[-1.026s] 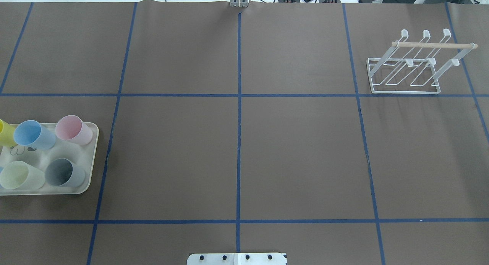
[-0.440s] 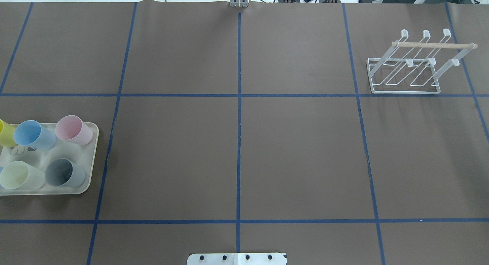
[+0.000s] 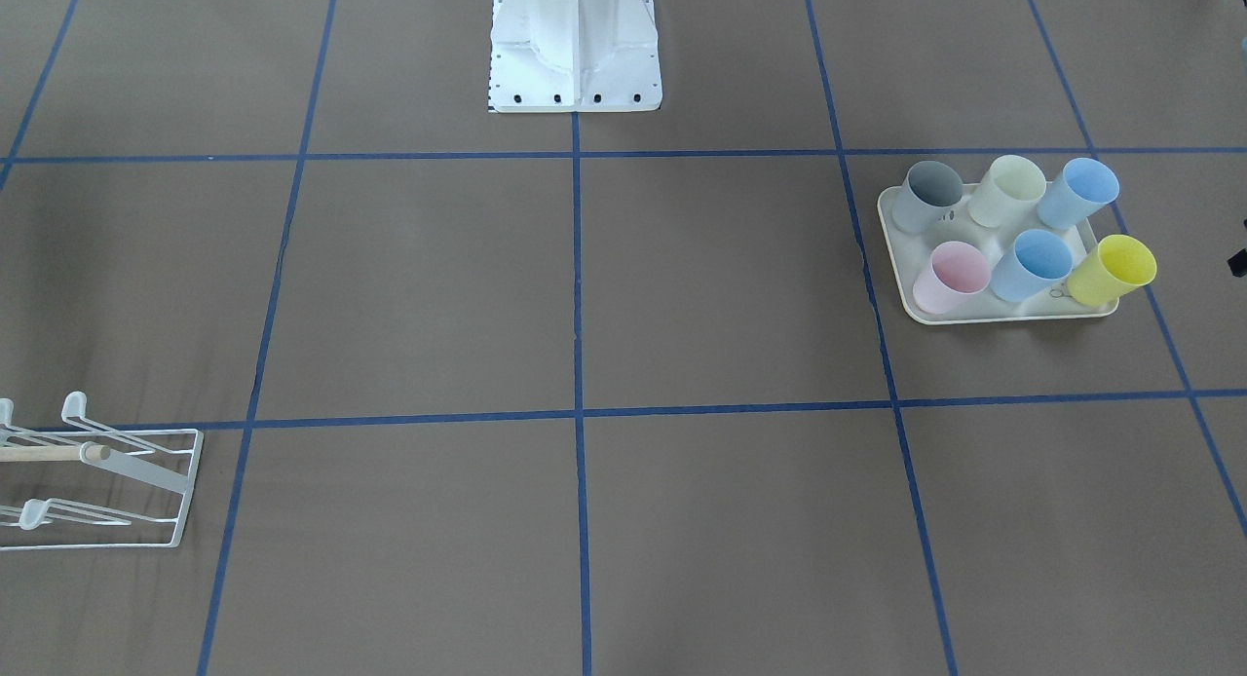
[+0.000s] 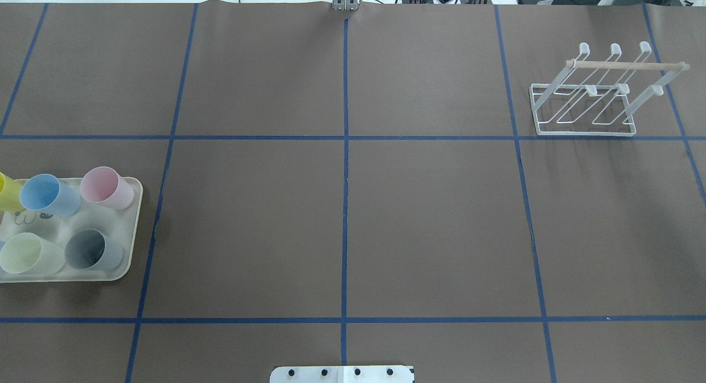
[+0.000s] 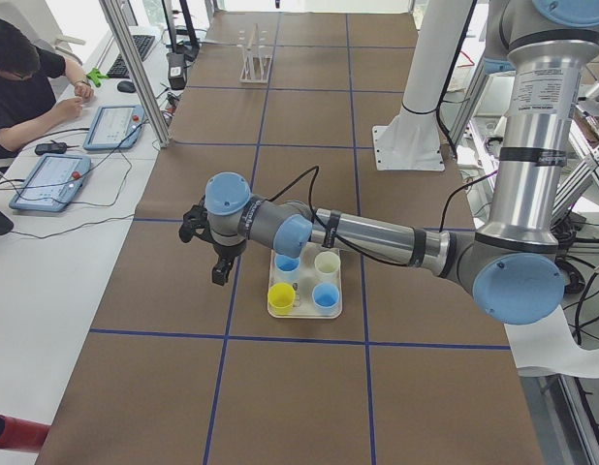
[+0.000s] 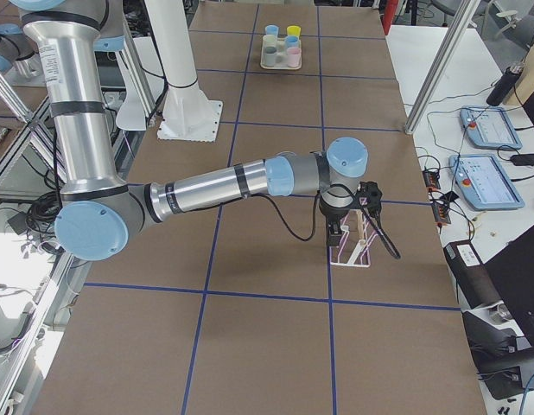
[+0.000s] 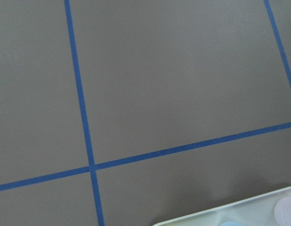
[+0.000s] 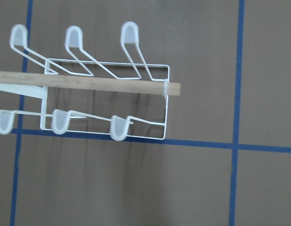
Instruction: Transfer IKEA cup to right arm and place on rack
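Several coloured IKEA cups stand on a cream tray (image 4: 131, 228) at the table's left end: pink (image 4: 105, 187), blue (image 4: 47, 195), grey (image 4: 91, 249), and in the front-facing view also yellow (image 3: 1111, 269). The white wire rack (image 4: 623, 66) with its wooden dowel stands empty at the far right. My left gripper (image 5: 220, 271) hangs over the table just beside the tray; it shows only in the exterior left view, and is open. My right gripper (image 6: 334, 235) hovers above the rack (image 6: 358, 249); it too is open. The right wrist view looks straight down on the rack (image 8: 89, 82).
The robot's white base plate (image 4: 342, 373) sits at the near middle edge. Blue tape lines divide the brown table cover. A person sits at a side desk (image 5: 28, 77) with tablets. Aluminium posts stand by the table's edges.
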### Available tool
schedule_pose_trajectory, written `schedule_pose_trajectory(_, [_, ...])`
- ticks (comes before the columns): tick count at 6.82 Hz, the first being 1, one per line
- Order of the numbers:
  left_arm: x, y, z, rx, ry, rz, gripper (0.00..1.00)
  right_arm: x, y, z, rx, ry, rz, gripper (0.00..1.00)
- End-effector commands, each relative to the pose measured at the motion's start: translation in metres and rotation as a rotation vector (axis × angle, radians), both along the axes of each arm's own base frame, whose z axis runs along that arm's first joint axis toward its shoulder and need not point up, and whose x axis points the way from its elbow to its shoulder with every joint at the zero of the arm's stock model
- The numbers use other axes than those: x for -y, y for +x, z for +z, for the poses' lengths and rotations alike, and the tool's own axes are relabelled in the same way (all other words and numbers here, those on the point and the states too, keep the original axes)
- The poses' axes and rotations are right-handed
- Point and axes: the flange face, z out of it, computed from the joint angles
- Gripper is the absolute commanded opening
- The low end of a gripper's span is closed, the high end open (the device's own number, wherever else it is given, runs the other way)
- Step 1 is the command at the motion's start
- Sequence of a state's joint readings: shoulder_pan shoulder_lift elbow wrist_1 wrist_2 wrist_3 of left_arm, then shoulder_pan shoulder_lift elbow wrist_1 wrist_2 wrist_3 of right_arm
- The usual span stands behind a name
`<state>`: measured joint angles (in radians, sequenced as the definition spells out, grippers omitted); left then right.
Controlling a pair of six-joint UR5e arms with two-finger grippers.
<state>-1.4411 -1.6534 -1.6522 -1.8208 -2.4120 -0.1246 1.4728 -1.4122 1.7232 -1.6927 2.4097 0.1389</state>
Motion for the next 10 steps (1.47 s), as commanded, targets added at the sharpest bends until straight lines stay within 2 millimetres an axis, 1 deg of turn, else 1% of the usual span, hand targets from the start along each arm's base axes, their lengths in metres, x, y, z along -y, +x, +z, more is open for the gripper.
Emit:
schedule_pose_trajectory(1, [-0.012,0.043,0.047,0.011,-0.036,0.073,1.0,0.021,-0.036,-0.052,0.028,0.065,-0.036,1.0])
schedule_pose_trajectory(2, [-0.025,0.044,0.07,0.004,-0.066,0.051,1.0,0.029,-0.044,-0.072,0.039,0.062,-0.021,1.0])
schedule_pose_trajectory(3, [-0.043,0.046,0.099,-0.003,-0.08,0.039,1.0,0.031,-0.054,-0.08,0.045,0.05,-0.015,1.0])
schedule_pose_trajectory(5, [-0.053,0.067,0.122,-0.006,-0.146,0.054,1.0,0.033,-0.055,-0.091,0.051,0.065,-0.012,1.0])
schedule_pose_trajectory(7, [-0.056,0.077,0.124,-0.005,-0.15,0.079,0.99,0.034,-0.058,-0.108,0.084,0.085,-0.022,1.0])
schedule_pose_trajectory(8, [-0.057,0.078,0.126,-0.005,-0.152,0.083,0.99,0.036,-0.059,-0.116,0.101,0.088,-0.024,1.0])
schedule_pose_trajectory(9, [-0.061,0.076,0.128,-0.004,-0.154,0.084,0.94,0.04,-0.06,-0.122,0.103,0.094,-0.022,1.0])
schedule_pose_trajectory(10, [-0.07,0.075,0.135,-0.001,-0.161,0.088,0.78,0.043,-0.063,-0.125,0.102,0.096,-0.025,1.0])
